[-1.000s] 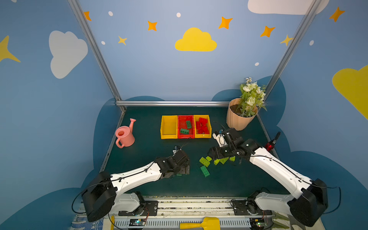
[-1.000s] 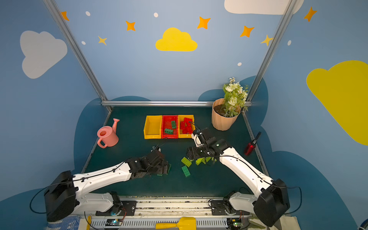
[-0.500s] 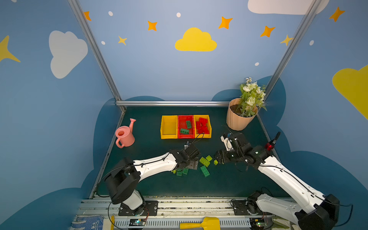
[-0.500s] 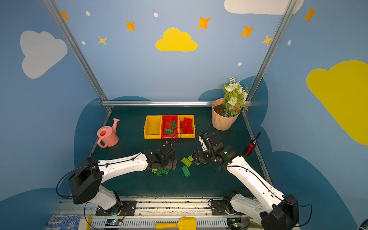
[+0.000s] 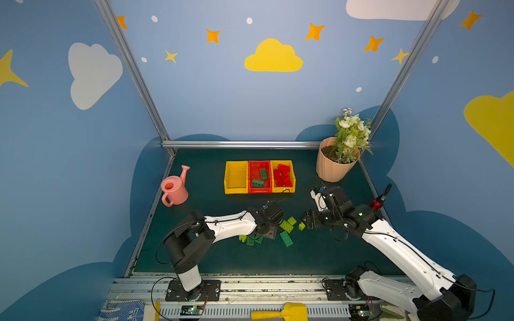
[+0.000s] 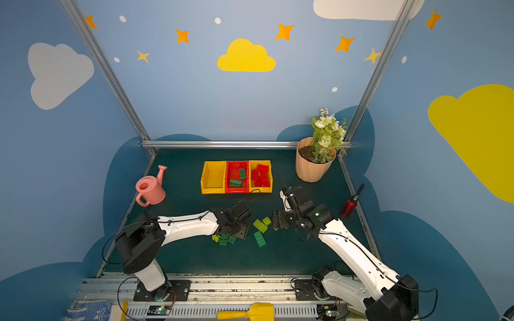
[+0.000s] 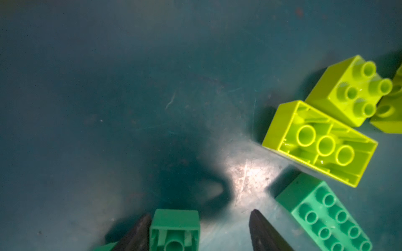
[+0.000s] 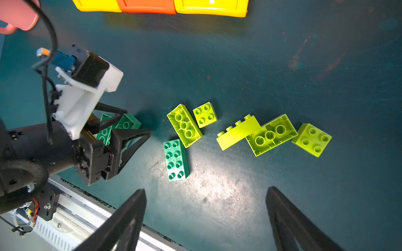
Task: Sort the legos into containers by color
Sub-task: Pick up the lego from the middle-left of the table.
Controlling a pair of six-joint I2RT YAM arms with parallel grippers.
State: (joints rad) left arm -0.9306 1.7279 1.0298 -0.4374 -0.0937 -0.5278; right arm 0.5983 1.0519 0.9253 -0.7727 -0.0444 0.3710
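left end effector (image 7: 201, 213): jaws astride a dark green brick (image 7: 174, 226), one finger (image 7: 137, 236) touching, not yet clenched. right end effector (image 8: 206, 189): released, empty; lime bricks (image 5: 286, 226) at its 9 o'clock. step: picking dark green. next: clench squarely, lift, carry to red bin (image 5: 259, 162), desk (image 5: 211, 258) 12 o'clock.

Lime legos (image 8: 183, 126), dark green legos (image 8: 175, 159), red legos (image 5: 282, 175); yellow bins (image 5: 236, 178), red bin (image 5: 254, 168).
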